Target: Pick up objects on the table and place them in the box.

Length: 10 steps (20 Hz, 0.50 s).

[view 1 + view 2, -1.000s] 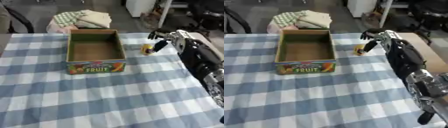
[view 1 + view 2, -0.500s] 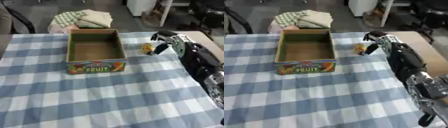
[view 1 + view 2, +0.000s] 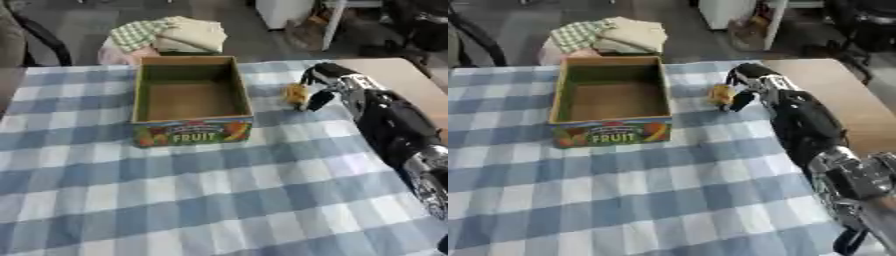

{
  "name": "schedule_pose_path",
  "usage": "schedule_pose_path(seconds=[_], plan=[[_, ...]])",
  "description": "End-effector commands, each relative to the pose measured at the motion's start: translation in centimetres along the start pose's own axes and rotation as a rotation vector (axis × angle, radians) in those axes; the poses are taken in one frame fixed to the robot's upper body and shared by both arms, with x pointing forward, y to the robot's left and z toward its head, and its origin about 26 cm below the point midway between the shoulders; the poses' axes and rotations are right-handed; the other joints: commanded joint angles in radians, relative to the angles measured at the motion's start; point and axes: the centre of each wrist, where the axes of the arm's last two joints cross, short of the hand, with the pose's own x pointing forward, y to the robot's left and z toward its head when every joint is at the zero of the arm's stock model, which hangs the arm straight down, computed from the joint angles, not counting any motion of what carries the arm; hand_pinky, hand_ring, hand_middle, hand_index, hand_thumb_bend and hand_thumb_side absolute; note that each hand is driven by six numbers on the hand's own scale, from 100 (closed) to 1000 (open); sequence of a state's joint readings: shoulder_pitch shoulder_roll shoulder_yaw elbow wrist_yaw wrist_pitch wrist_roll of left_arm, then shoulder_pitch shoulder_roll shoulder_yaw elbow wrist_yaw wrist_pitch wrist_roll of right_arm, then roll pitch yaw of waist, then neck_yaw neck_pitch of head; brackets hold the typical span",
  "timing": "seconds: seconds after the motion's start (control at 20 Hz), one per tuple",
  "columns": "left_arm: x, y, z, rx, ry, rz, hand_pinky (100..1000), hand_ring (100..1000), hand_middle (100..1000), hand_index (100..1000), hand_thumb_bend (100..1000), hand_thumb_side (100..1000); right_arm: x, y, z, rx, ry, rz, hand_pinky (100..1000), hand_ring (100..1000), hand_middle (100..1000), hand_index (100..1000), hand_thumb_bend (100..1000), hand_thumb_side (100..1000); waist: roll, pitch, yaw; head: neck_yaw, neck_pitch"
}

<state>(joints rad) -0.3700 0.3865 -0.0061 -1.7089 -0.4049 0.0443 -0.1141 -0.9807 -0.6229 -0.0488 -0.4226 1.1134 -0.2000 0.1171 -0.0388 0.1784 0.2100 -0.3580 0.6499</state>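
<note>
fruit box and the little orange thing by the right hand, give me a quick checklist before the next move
1. Fruit box upright, top open: ok.
2. Nothing seen inside the box: ok.
3. Small orange object right of the box, tablecloth in view around it: ok.
4. Right hand at the object, fingers curled beside it: ok.
5. Object actually pinched: cannot tell.
6. Object lifted off the cloth: cannot tell.
</note>
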Motion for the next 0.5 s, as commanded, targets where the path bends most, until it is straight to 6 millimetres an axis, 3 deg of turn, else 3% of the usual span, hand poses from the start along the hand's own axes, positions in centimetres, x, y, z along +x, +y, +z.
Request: schedule_pose_path(seconds=[0.05,0.2,0.35,0.4,0.5], plan=[[0.29,0.65,-0.18,0.011,-0.017,-0.008,753,559,497,635,522,162,-0.62,-1.34,0.18,-0.065,0.019,0.03,765,713,519,635,418,195,0.004,-0.013,0.001,-0.004,0.003],[0.26,0.67,-0.16,0.012,-0.016,-0.007,753,558,497,635,523,161,-0.6,-1.31,0.2,-0.12,0.029,0.032,729,647,422,521,335,115,0.004,-0.013,0.001,-0.005,0.003],[0.25,0.67,-0.16,0.012,-0.015,-0.007,753,557,497,635,523,162,-0.57,-1.29,0.2,-0.176,0.037,0.028,703,609,349,439,265,100,0.004,-0.013,0.001,-0.007,0.003],[0.25,0.68,-0.16,0.013,-0.015,-0.007,753,557,497,635,523,161,-0.54,-1.44,0.19,-0.198,0.038,0.025,679,568,282,369,217,100,0.004,-0.013,0.0,-0.007,0.003],[0.26,0.71,-0.17,0.014,-0.016,-0.008,753,558,497,634,523,161,-0.41,-1.82,0.18,-0.24,0.032,0.019,666,542,250,333,206,100,0.003,-0.014,-0.001,-0.008,0.002]])
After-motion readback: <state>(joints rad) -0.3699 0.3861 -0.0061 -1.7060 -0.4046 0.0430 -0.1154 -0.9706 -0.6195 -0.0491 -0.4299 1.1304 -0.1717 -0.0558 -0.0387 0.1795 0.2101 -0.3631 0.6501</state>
